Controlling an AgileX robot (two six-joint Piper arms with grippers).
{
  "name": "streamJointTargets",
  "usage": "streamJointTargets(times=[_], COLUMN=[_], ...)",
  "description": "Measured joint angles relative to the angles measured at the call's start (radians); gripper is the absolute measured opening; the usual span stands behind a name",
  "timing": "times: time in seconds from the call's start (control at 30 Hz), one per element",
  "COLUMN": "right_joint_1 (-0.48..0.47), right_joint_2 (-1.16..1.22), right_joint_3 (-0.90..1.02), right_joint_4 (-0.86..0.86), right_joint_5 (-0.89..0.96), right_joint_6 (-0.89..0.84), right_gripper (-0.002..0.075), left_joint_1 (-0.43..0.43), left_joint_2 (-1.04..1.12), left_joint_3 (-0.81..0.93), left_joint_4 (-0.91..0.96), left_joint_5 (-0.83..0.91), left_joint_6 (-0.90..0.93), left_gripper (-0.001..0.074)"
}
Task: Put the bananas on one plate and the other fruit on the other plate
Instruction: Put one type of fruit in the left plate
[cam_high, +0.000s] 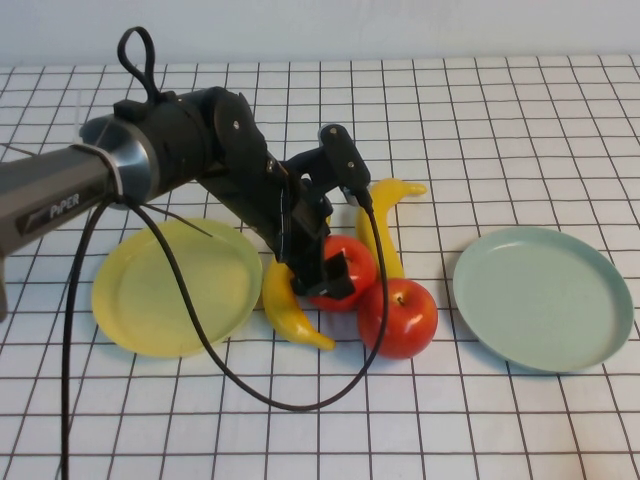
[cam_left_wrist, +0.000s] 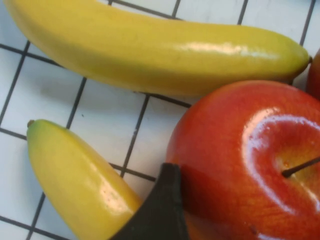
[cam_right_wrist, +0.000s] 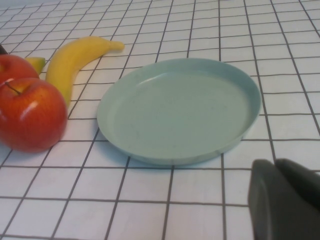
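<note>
Two red apples lie mid-table between the plates: the front apple (cam_high: 398, 318) stands free, and the rear apple (cam_high: 345, 255) sits between the fingers of my left gripper (cam_high: 322, 270), which is open and down around it. One dark finger (cam_left_wrist: 155, 215) stands between that apple (cam_left_wrist: 245, 160) and a banana (cam_left_wrist: 75, 180). One banana (cam_high: 290, 305) lies left of the apples, the other banana (cam_high: 385, 215) behind them. The pale yellow plate (cam_high: 170, 290) at left and the blue-green plate (cam_high: 540, 295) at right hold nothing. My right gripper (cam_right_wrist: 285, 200) is shut, low over the table near the blue-green plate (cam_right_wrist: 180, 110).
A black cable (cam_high: 200, 340) from the left arm loops over the table in front of the yellow plate and the fruit. The tabletop is a white grid cloth (cam_high: 500, 130).
</note>
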Motion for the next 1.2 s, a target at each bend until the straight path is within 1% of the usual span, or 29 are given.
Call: streamJointTargets(times=[0.57,1.03,1.1,1.2], right_joint_1=[0.000,0.000,0.000,0.000], right_joint_2=[0.000,0.000,0.000,0.000], right_joint_3=[0.000,0.000,0.000,0.000], right_joint_4=[0.000,0.000,0.000,0.000], right_joint_5=[0.000,0.000,0.000,0.000], right_joint_6=[0.000,0.000,0.000,0.000], right_gripper=[-0.0017,-0.0017,-0.0017,-0.0017], left_joint_1=[0.000,0.000,0.000,0.000], left_joint_2=[0.017,-0.031,-0.045,-0.062], left_joint_3=[-0.015,-0.109,-0.122,-0.142], left_joint_4=[-0.029,0.014,0.014,0.027], left_joint_5=[-0.004,0.103,0.124,0.171], left_joint_6=[-0.019,-0.019,-0.019,-0.038], left_gripper=[0.0668,0.0668,0.0659,0.0600])
